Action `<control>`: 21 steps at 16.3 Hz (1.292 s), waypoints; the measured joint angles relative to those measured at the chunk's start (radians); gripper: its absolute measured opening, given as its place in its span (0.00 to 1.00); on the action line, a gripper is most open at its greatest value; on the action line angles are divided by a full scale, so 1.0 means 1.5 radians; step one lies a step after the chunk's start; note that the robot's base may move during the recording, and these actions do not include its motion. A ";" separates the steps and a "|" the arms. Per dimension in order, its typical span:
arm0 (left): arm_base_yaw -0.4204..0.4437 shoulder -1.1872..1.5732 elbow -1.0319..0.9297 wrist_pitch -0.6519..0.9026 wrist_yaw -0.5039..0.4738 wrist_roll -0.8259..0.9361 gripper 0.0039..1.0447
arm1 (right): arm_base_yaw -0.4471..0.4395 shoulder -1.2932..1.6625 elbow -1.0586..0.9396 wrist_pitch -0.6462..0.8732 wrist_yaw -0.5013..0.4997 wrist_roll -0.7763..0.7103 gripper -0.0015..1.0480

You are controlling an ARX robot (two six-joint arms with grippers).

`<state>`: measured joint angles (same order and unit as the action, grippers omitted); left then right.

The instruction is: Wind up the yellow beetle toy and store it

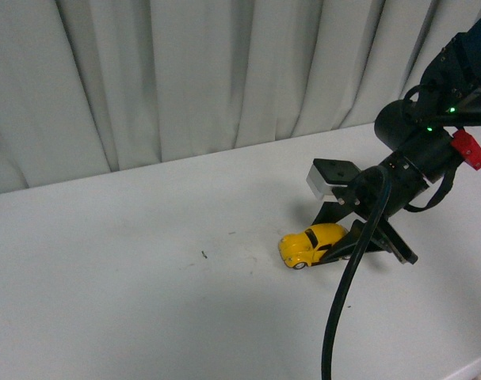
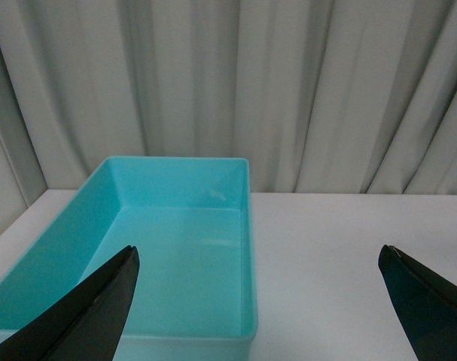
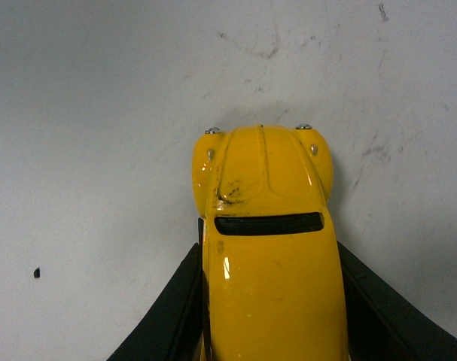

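The yellow beetle toy [image 1: 310, 244] rests on the white table right of centre in the front view, its rounded nose pointing left. My right gripper [image 1: 334, 247] is shut on its rear half, black fingers pressed to both flanks. In the right wrist view the yellow beetle toy [image 3: 267, 248] fills the lower middle, glossy roof and dark window slit showing, with the right gripper [image 3: 272, 259] clamping its sides. My left gripper [image 2: 260, 256] is open, its two black fingertips [image 2: 108, 289] wide apart with nothing between them. The left arm is out of the front view.
A turquoise rectangular bin [image 2: 247, 226] stands empty on the table in the left wrist view, against grey curtains. The white table [image 1: 129, 277] carries small dark specks [image 1: 204, 254]. A black cable [image 1: 343, 301] hangs from the right arm.
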<state>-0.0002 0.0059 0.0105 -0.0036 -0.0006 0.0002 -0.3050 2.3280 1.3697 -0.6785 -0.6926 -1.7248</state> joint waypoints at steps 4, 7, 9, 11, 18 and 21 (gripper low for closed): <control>0.000 0.000 0.000 0.000 0.000 0.000 0.94 | -0.027 -0.005 -0.004 -0.020 0.001 -0.005 0.46; 0.000 0.000 0.000 0.000 0.000 0.000 0.94 | -0.037 -0.004 -0.012 -0.011 0.008 -0.011 0.78; 0.000 0.000 0.000 0.000 0.000 0.000 0.94 | -0.037 -0.004 -0.012 -0.008 0.007 -0.009 0.95; 0.000 0.000 0.000 0.000 0.000 0.000 0.94 | -0.037 -0.004 -0.012 -0.007 0.007 -0.008 0.94; 0.000 0.000 0.000 0.000 0.000 0.000 0.94 | -0.037 -0.013 -0.023 0.011 0.005 0.000 0.94; 0.000 0.000 0.000 0.000 0.000 0.000 0.94 | -0.024 -0.059 -0.043 0.052 -0.017 -0.001 0.94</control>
<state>-0.0002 0.0059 0.0105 -0.0036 -0.0006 0.0002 -0.3416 2.2398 1.3045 -0.6003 -0.7177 -1.7264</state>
